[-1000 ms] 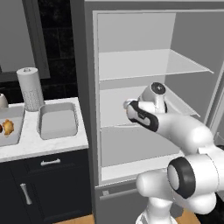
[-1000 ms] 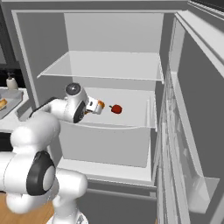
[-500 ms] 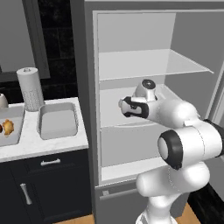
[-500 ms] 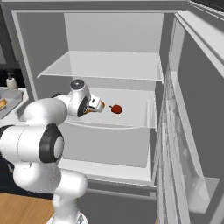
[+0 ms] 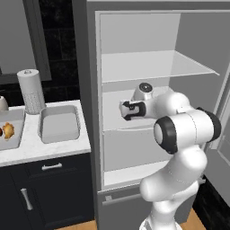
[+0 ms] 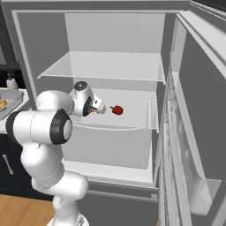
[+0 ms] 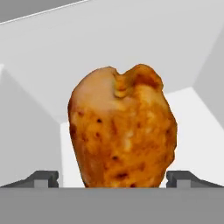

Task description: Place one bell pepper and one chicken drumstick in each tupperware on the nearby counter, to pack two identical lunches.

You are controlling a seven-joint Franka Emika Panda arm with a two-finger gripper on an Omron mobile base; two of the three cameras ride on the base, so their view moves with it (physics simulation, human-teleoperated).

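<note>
Chicken drumstick (image 7: 122, 129), golden-brown and roasted, sits between my two dark fingertips (image 7: 41, 178), which stand wide on either side of it without touching it. I see my gripper (image 6: 98, 107) reaching into the open grey fridge (image 5: 134, 67) over its middle shelf, with a small red bell pepper (image 6: 117, 110) just beyond it, nearer the shelf's right edge. On the white marble-patterned counter (image 5: 36, 148) lies an empty grey tupperware (image 5: 59, 123).
</note>
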